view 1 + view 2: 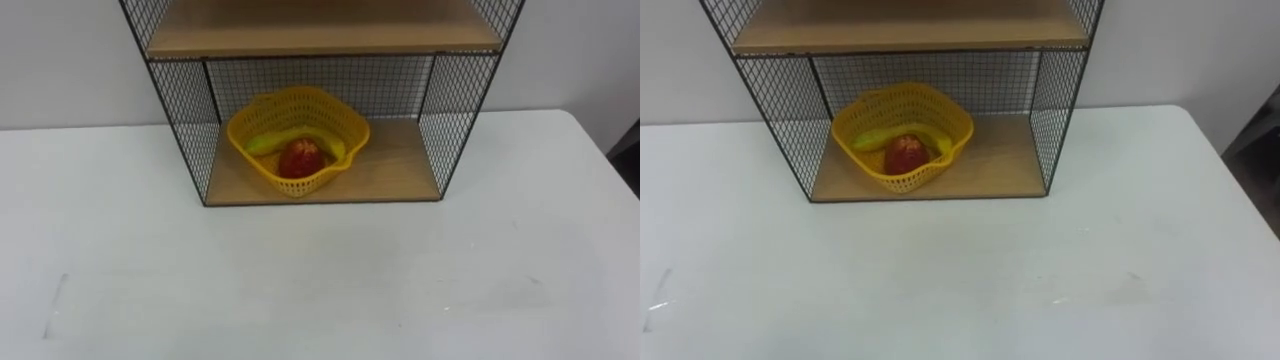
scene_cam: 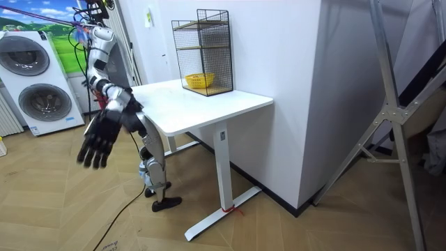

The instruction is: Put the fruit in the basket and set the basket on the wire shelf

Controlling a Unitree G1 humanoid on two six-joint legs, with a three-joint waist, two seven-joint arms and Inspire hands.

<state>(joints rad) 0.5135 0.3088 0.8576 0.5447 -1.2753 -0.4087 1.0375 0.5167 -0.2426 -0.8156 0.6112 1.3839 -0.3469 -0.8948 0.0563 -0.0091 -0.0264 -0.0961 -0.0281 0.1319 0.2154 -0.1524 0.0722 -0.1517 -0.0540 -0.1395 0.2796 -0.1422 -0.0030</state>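
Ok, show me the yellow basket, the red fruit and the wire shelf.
yellow basket [image 1: 290,184]: left eye view, on its front wall.
red fruit [image 1: 300,158]: left eye view, on the middle of the fruit.
wire shelf [image 1: 458,105]: left eye view, on its right mesh side.

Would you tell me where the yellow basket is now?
Both eye views show the yellow basket left of centre on the bottom board of the wire shelf, holding a banana.

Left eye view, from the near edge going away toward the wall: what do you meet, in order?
white table → wire shelf, its bottom board → yellow basket → red fruit → banana → mesh back
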